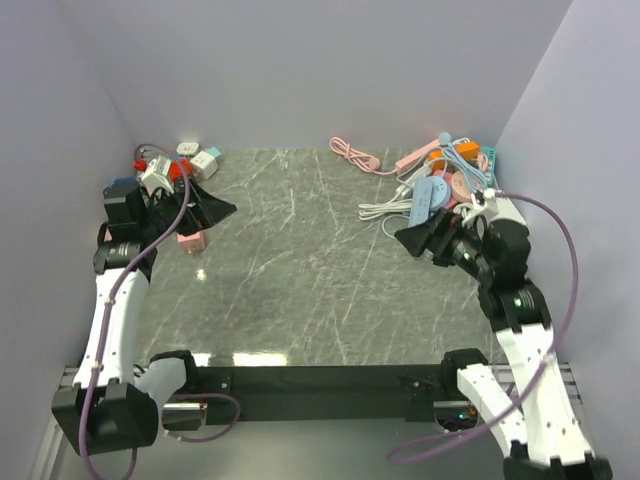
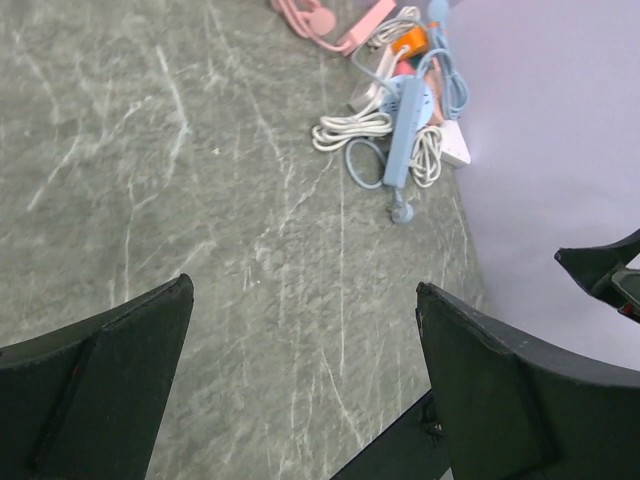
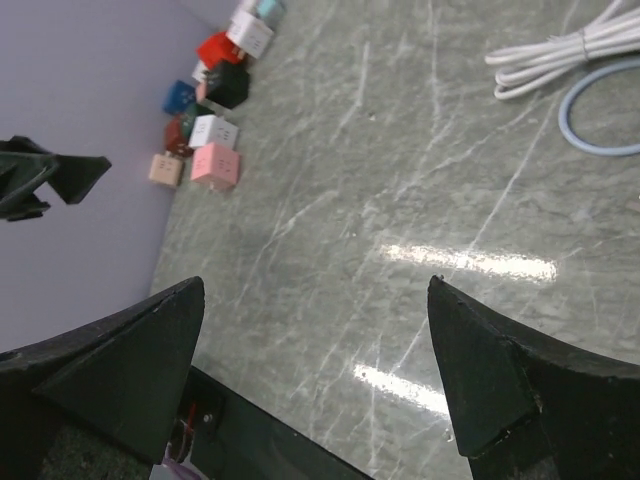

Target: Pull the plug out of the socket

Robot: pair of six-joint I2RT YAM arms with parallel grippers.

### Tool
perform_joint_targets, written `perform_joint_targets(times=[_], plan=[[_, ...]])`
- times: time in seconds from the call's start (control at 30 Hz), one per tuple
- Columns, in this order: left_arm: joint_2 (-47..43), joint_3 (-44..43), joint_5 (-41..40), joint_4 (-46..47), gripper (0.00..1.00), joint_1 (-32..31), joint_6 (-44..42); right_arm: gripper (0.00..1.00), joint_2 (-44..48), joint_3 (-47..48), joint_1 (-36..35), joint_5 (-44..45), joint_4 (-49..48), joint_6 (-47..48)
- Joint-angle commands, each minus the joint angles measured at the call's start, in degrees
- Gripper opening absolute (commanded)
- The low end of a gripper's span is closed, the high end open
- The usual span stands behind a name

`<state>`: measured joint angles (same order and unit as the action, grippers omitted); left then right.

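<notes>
socket strips (image 1: 430,195) are lying in a tangle with their cords (image 1: 380,210) in the far right corner of the bench (image 1: 300,270). you are not seeing clearly which plug is sitting in a socket. your right jaws are hanging just beside that pile, spread wide and holding nothing. your left jaws are spread wide too, hanging near the little colored blocks (image 1: 190,160) on the far left.

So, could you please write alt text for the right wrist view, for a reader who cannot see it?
The right gripper hangs open over a grey-green marbled table, holding nothing. A cluster of small coloured cube adapters lies at upper left by the lilac wall; a coiled white cable lies at top right.
</notes>
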<state>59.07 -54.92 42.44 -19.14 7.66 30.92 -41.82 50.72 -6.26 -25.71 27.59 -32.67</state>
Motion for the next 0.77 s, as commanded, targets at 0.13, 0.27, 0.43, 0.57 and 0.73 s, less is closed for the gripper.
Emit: perform_joint_targets(times=[0.13, 0.27, 0.43, 0.57, 0.73], plan=[[-4.58, -2.47, 2.04, -0.28, 1.00, -0.72, -1.91, 0.99, 12.10, -2.91, -0.33, 1.80, 4.04, -2.93], [-4.93, -2.83, 2.74, 0.41, 0.99, -0.98, -1.48, 1.00, 14.13, -1.42, -0.24, 3.04, 5.89, -0.48], [-5.63, -3.71, 2.92, 0.33, 0.99, -0.98, -1.30, 1.00, 16.07, 0.70, -0.24, 5.93, 7.30, 0.67], [-5.98, -3.71, 3.97, 0.59, 0.99, -0.89, -1.03, 1.00, 17.04, 2.45, -0.24, 7.70, 7.56, 3.03], [-5.72, -3.88, 3.18, 0.85, 0.99, -0.89, -0.60, 1.00, 13.70, 5.18, -0.68, 11.90, 9.76, 3.49]])
